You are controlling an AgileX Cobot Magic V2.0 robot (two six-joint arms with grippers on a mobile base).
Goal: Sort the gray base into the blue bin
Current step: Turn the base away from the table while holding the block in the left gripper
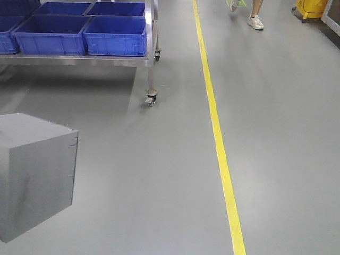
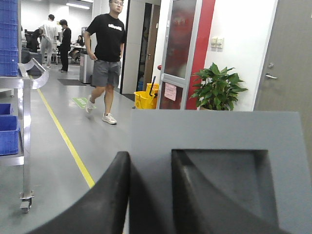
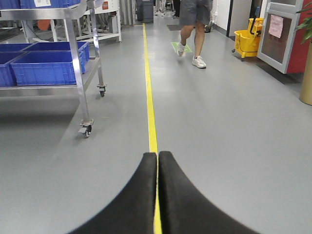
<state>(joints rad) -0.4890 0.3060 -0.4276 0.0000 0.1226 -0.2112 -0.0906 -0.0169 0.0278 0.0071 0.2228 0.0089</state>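
Observation:
The gray base [image 1: 34, 175] fills the lower left of the front view, held up off the floor. In the left wrist view the gray base [image 2: 214, 129] shows its square recess. My left gripper [image 2: 151, 155] is shut on the base's wall, with one finger [image 2: 107, 195] outside and the other inside the recess. Several blue bins [image 1: 114, 36] sit side by side on a steel cart at the upper left, well ahead of the base. They show again in the right wrist view as blue bins [image 3: 44, 67]. My right gripper [image 3: 157, 156] is shut and holds nothing above the floor.
The steel cart [image 1: 79, 61] stands on casters [image 1: 151, 99]. A yellow floor line [image 1: 218, 138] runs ahead on the right. A person [image 2: 107, 53] walks along the aisle. A yellow mop bucket [image 3: 246, 41] and a potted plant [image 2: 218, 90] stand near the wall.

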